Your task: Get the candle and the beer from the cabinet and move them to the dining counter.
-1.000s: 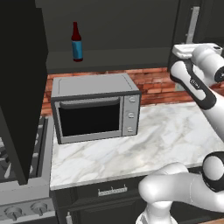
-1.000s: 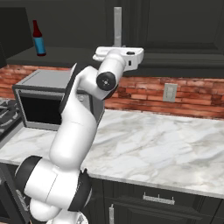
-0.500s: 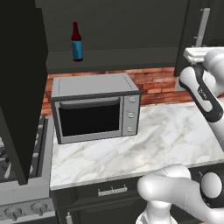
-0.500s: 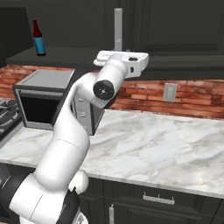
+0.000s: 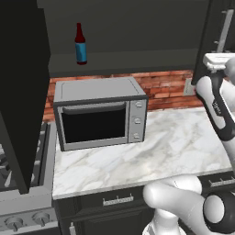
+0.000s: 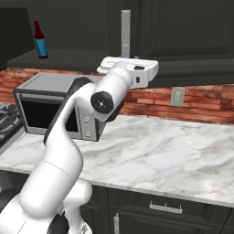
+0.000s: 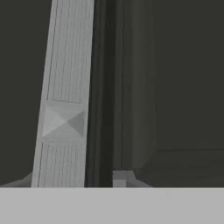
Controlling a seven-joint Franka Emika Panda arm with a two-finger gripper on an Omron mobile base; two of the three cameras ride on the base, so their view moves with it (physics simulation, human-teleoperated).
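Gripper (image 6: 119, 68) raised at silver bar handle (image 6: 125, 34) of cabinet (image 6: 183, 32) door; jaw state cannot tell. Beer (image 5: 81, 44) upright on open cabinet shelf (image 5: 124, 59), above toaster oven (image 5: 98, 117) on marble counter (image 5: 174, 142), well apart from gripper.

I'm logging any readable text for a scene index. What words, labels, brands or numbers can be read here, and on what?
None can be read.
Blue label on the slim dark red-brown glass bottle: shows no legible lettering.
Grey metal toaster oven: three round knobs, no readable markings.
Grey wall outlet plate: blank.
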